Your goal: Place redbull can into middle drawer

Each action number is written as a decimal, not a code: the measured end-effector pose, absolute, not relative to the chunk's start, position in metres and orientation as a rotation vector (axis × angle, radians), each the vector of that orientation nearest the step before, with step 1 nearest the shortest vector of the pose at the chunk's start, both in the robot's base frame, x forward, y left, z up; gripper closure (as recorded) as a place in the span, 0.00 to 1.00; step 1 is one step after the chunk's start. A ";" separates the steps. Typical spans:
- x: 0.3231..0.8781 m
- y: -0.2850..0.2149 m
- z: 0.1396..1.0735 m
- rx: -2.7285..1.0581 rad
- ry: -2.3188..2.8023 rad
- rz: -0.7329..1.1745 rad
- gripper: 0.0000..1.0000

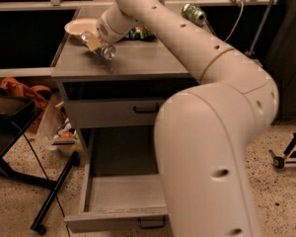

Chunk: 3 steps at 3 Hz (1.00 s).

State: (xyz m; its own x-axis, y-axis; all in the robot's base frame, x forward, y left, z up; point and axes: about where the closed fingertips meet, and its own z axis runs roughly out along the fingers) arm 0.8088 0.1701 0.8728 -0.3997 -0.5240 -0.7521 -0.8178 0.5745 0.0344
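Note:
The redbull can (106,52) is tilted in my gripper (99,46), its silver top pointing right, just above the left part of the grey cabinet top (138,63). The gripper is shut on the can. The middle drawer (119,194) is pulled open low in the view. Its inside looks bare, and its front with the dark loop handle (151,224) is at the bottom edge. My arm hides the drawer's right part.
A white bowl (80,26) sits at the back left of the cabinet top, just behind the gripper. A green can (194,13) lies at the back right. The upper drawer front (113,111) is shut. A black stand (49,201) and clutter lie on the floor to the left.

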 end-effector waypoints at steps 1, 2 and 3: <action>0.777 0.140 0.885 -1.036 2.039 0.562 1.00; 0.733 0.112 0.889 -0.999 2.007 0.617 1.00; 0.681 0.087 0.878 -0.984 2.010 0.681 1.00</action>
